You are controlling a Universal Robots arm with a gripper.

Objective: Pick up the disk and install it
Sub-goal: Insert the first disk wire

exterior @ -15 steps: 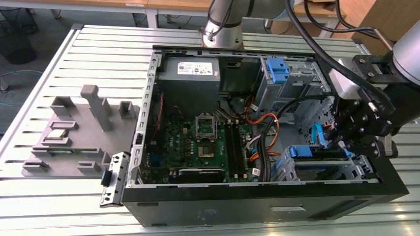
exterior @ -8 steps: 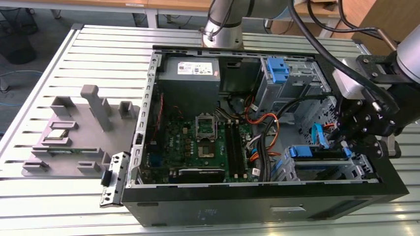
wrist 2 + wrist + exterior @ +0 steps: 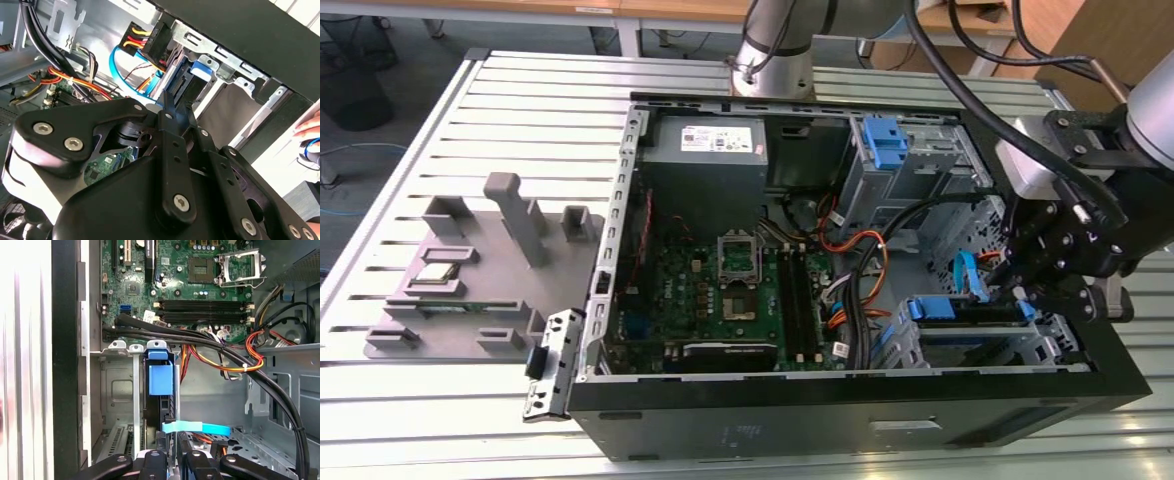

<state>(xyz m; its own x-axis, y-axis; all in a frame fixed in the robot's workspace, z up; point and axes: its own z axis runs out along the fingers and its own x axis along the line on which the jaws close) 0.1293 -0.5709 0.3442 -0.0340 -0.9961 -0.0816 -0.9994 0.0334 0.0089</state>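
The disk [image 3: 161, 385], a flat drive seen edge-on with a blue plastic bracket over its end, stood upright in a slot of the grey metal drive cage [image 3: 120, 390] at a lower corner of the open black computer case [image 3: 854, 410]; in the exterior view its blue bracket [image 3: 967, 310] showed across the cage top. The black multi-link gripper [image 3: 172, 460] was right at the disk's near end, its narrow fingertips [image 3: 170, 107] close together on either side of the disk's edge, apparently clamped on it. A flat light-blue data cable [image 3: 197, 428] lay just beside the fingers. Black and orange-red wire bundles [image 3: 225, 352] crossed above the cage, in front of the green motherboard [image 3: 190, 280]. Outside the case, a grey parts tray [image 3: 454, 290] rested on the slatted metal table [image 3: 520, 110].
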